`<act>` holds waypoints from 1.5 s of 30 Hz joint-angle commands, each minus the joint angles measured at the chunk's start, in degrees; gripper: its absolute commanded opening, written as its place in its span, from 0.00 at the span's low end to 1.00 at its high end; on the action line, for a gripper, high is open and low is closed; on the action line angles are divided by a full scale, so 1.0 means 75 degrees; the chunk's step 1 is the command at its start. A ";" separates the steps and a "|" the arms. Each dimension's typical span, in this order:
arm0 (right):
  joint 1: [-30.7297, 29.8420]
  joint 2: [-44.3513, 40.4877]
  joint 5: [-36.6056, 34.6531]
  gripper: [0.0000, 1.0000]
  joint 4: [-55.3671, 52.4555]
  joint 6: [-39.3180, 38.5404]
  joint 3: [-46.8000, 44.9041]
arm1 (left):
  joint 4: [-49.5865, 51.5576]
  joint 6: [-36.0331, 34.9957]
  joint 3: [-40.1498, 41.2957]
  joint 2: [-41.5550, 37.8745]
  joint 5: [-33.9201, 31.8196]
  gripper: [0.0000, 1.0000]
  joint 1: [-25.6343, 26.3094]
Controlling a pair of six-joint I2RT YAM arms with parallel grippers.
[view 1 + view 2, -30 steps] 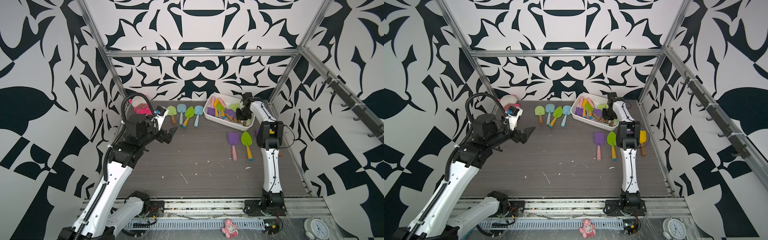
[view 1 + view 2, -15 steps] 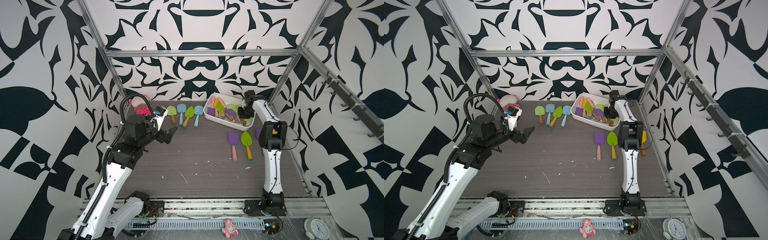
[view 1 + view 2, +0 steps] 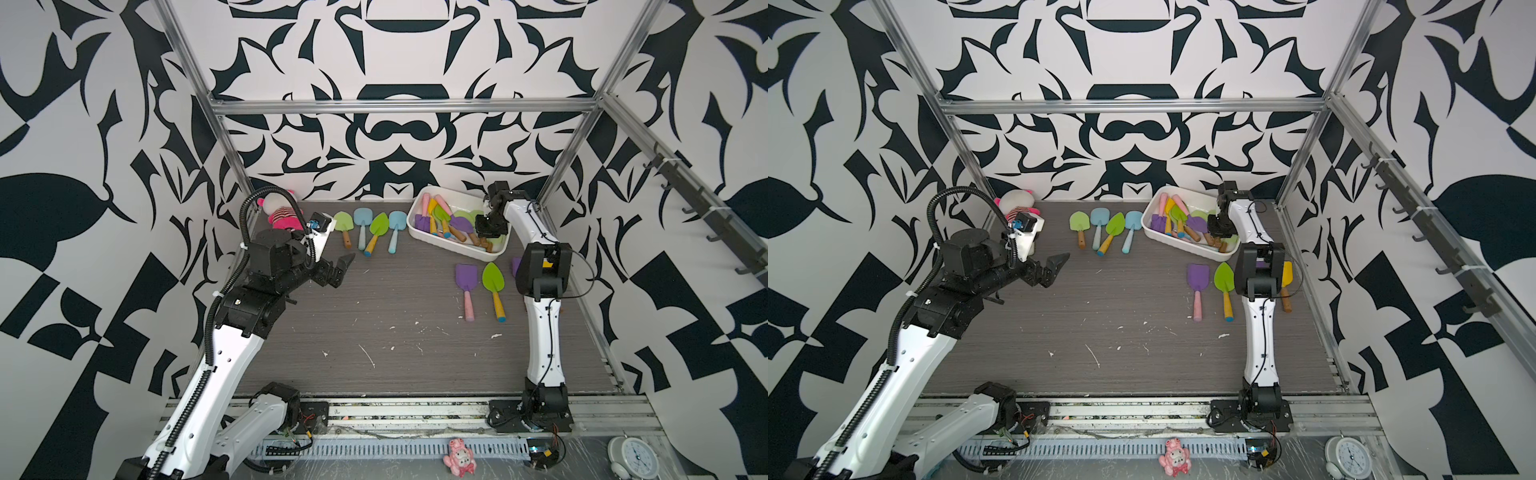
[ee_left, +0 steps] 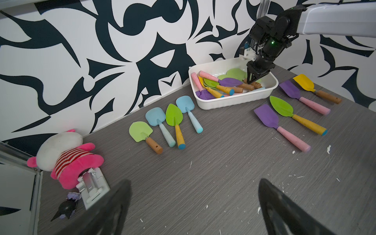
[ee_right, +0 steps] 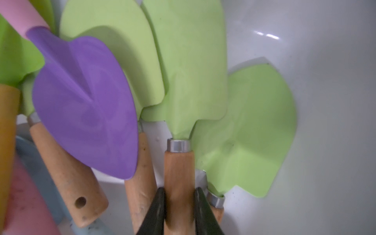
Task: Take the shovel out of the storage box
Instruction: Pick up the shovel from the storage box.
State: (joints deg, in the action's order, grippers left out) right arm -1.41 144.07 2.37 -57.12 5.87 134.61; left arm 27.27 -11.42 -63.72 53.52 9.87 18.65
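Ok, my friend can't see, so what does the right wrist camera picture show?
The right gripper is shut on the wooden handle of a light green shovel inside the white storage box. A purple shovel sits beside it, its blade covering part of another green shovel.

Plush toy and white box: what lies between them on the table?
Four shovels side by side, two green, two blue; both top views and the left wrist view show them.
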 commanded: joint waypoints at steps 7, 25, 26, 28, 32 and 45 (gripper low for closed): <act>0.0016 0.0376 -0.0141 0.35 -0.0261 0.0090 0.0348 | 0.0035 -0.0001 0.0085 -0.0084 0.0006 0.99 0.0006; 0.0014 -0.0733 -0.0331 0.00 -0.0216 0.0008 0.0099 | 0.0001 -0.0004 0.0108 -0.0081 0.0055 1.00 0.0002; 0.0015 -0.0812 -0.0329 0.00 -0.0294 -0.0008 0.0098 | -0.0008 -0.0001 0.0123 -0.0092 0.0058 0.99 0.0009; 0.0012 -0.0973 -0.0316 0.00 -0.0444 -0.0032 0.0040 | -0.0057 0.0020 0.0148 -0.0118 0.0064 0.99 0.0003; 0.0019 -0.1427 -0.0357 0.00 -0.0551 -0.0021 -0.0472 | -0.0112 0.0065 0.0193 -0.0119 0.0069 0.99 0.0009; -0.0023 -0.3511 0.0003 0.00 -0.0273 0.0632 -0.2826 | -0.0462 0.0214 0.0241 -0.0012 0.0208 0.99 0.0008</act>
State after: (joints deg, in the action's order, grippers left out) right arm -1.23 123.85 1.13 -59.81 7.84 116.36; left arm 25.65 -10.46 -62.43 53.39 10.37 18.65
